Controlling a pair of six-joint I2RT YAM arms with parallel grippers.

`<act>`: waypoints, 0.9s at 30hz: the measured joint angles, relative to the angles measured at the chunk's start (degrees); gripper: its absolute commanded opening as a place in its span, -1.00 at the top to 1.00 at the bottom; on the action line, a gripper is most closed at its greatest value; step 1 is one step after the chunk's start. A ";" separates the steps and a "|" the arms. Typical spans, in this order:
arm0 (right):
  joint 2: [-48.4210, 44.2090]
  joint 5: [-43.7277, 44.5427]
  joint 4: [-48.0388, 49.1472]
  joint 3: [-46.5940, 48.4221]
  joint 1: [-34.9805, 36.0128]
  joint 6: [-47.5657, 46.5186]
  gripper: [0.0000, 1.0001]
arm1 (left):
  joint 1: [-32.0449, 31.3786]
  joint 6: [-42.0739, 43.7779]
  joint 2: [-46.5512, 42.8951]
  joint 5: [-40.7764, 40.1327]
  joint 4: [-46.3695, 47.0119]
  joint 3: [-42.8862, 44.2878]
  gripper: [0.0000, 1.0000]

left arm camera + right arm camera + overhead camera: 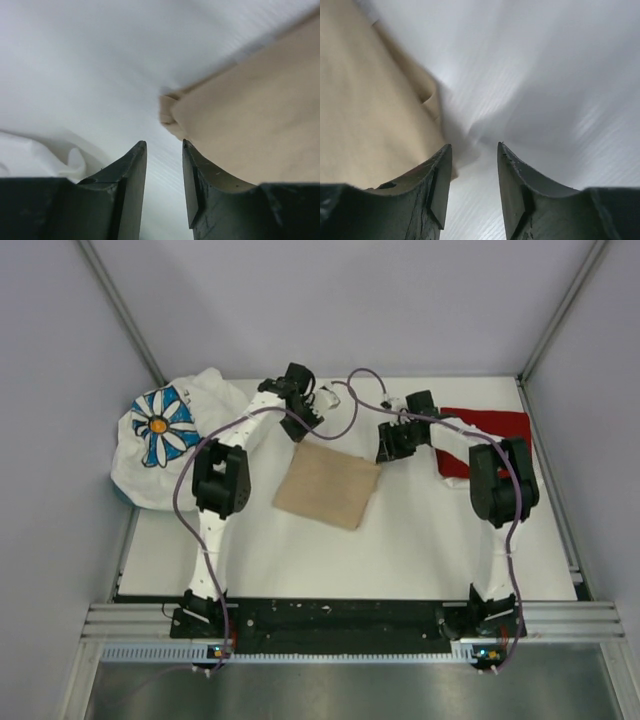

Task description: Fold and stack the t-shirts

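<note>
The tan t-shirt (328, 485) lies folded into a square at the table's middle. My left gripper (305, 425) hovers just past its far left corner, open and empty; the tan cloth (250, 110) fills the right of the left wrist view. My right gripper (388, 448) is open and empty beside the shirt's far right corner, with the tan cloth (365, 100) at the left of its wrist view. The white daisy t-shirt (175, 435) lies bunched at the far left. The dark red t-shirt (490, 430) lies at the far right, partly under the right arm.
The white table (400, 550) has raised edges and grey walls on three sides. A white fold of the daisy shirt (30, 155) shows at the left of the left wrist view. Purple cables loop over both arms.
</note>
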 measured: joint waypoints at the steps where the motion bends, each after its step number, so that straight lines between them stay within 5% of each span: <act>1: 1.46 1.60 -0.35 1.88 -0.31 1.44 0.07 | 0.17 -0.61 0.94 -2.01 1.05 0.94 0.13; 5: 2.73 6.82 -1.40 5.44 -1.46 6.16 -0.07 | 1.33 -3.23 4.24 -8.13 4.28 4.81 0.10; 7: 1.05 8.81 -1.60 4.96 -1.79 9.35 -0.49 | 2.03 -4.68 3.96 -9.07 4.44 4.61 0.10; 12: -9.51 8.31 0.83 -5.75 -1.70 18.84 -0.62 | 3.45 -9.05 -4.76 -4.48 7.96 -8.81 0.02; 18: -12.94 3.69 9.62 -17.53 -0.07 33.27 -0.62 | 3.74 -17.31 -16.00 6.01 9.57 -22.21 -0.05; 27: -7.34 -2.95 26.23 -21.68 2.51 48.83 -0.53 | 8.26 -29.86 -15.87 17.05 14.21 -31.26 0.17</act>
